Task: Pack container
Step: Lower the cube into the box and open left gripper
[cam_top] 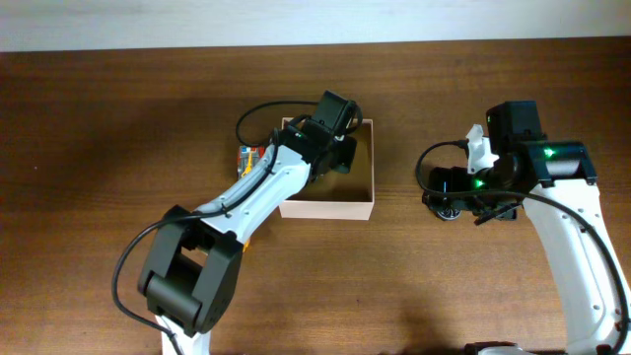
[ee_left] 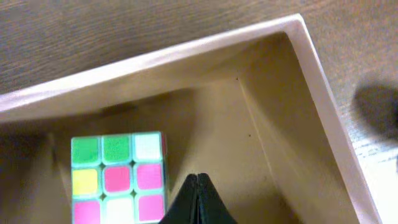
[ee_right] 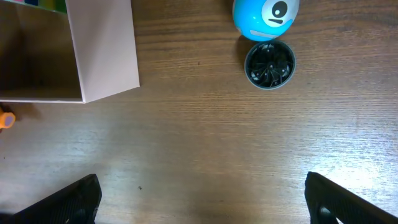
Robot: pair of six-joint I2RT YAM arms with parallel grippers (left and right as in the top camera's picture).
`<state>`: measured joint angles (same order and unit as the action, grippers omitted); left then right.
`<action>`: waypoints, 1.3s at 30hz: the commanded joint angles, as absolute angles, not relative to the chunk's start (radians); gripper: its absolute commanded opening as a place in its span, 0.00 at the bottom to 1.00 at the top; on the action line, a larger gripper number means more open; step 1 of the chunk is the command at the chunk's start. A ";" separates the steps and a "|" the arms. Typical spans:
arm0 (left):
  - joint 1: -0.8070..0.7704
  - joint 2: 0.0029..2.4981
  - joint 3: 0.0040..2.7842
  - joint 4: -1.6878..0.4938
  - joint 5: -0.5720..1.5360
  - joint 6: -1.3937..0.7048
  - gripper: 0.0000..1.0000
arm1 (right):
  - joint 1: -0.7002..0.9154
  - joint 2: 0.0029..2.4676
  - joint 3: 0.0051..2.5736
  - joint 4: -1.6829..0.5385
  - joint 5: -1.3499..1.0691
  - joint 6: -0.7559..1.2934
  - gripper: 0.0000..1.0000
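Observation:
The container point(cam_top: 363, 170) is a square white box with a tan inside, at the table's middle. My left gripper point(cam_top: 340, 158) hangs over its opening. In the left wrist view the fingers point(ee_left: 198, 186) are pressed together with nothing between them, well above the container's floor. A multicoloured puzzle cube point(ee_left: 118, 177) sits just left of the fingers against the tan interior. In the overhead view a multicoloured item point(cam_top: 246, 158) shows by the box's left outer wall, partly under my left arm. My right gripper point(ee_right: 199, 199) is wide open over bare table, right of the container point(ee_right: 102, 50).
A blue round toy with an eye point(ee_right: 265, 17) and a black round wheel-like piece point(ee_right: 269, 65) lie on the wood right of the box. The black piece also shows under my right arm in the overhead view point(cam_top: 449, 210). A small orange item point(ee_right: 5, 119) lies by the box.

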<state>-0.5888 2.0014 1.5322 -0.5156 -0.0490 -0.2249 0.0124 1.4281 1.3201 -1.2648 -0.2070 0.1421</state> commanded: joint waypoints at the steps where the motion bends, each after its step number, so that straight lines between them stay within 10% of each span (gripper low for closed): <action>1: -0.589 2.082 1.546 -0.487 -0.044 -0.223 0.02 | 0.004 1.432 1.328 -1.264 -0.201 0.138 0.99; 30: -0.580 2.136 1.547 -0.434 -0.306 -0.413 0.06 | 0.004 1.432 1.328 -1.280 -0.201 0.138 0.99; 39: -0.583 2.106 1.602 -0.485 -0.308 -0.389 0.35 | 0.004 1.432 1.328 -1.293 -0.200 0.138 0.99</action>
